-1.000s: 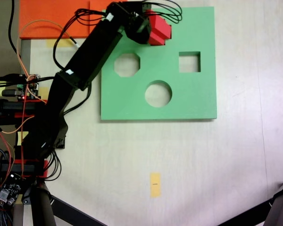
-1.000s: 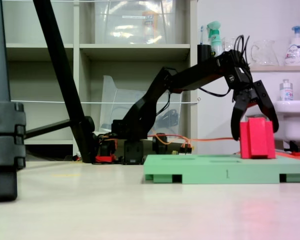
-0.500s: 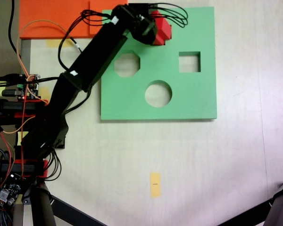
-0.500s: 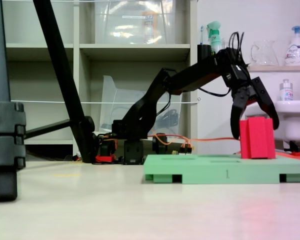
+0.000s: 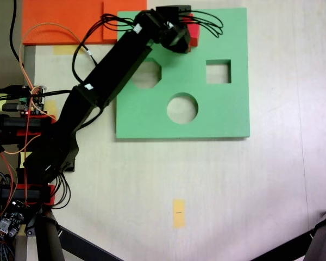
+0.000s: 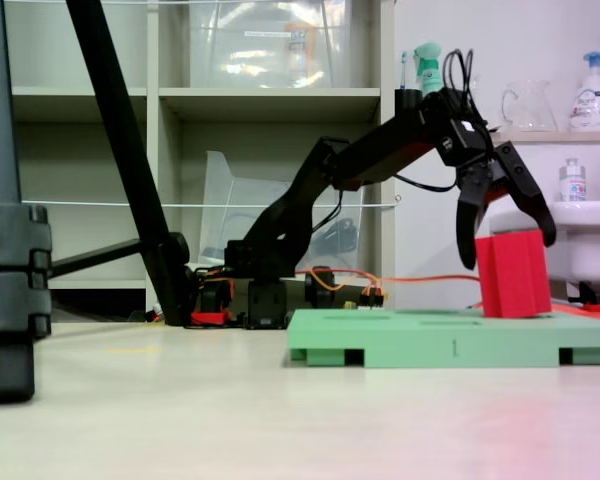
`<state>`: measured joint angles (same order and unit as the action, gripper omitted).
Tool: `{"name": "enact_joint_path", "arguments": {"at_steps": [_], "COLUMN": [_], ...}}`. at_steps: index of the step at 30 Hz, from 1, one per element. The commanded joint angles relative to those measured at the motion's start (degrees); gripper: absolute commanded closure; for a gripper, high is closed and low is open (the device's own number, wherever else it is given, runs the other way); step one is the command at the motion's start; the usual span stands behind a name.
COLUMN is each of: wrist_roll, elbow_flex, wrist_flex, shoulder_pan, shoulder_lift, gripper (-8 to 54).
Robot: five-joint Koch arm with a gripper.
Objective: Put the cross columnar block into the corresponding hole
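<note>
One red block (image 6: 513, 275) stood slightly tilted on the green board (image 6: 450, 340), near its far edge in the top-down view. Directly above, gripper (image 6: 508, 245) with fingers partly open, straddling the block's top without clamping. Cross hole hidden beneath.

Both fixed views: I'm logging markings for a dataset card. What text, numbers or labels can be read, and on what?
"1": on the front edge of the green board, in a fixed view.
Bottles on the right: labels too blurred to read.
White stickers on the arm: too small to read.
Yellow tape on the table: no text legible.
</note>
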<state>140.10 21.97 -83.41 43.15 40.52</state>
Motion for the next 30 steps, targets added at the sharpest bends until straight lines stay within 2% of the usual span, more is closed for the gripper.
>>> {"name": "enact_joint_path", "arguments": {"at_steps": [1, 5, 9, 17, 30], "wrist_roll": [-1.14, -1.23, -5.89, -11.34, -11.69], "elbow_flex": [1.49, 1.49, 1.32, 1.41, 1.32], "wrist_flex": [-1.49, -1.41, -1.05, -5.89, -5.54], "shoulder_pan": [-2.02, -1.23, 0.79, 4.13, 3.69], "shoulder_lift": [-2.02, -2.99, -4.66, -4.48, -6.50], "gripper": [9.5, 9.8, 14.1, 14.3, 14.2]}}
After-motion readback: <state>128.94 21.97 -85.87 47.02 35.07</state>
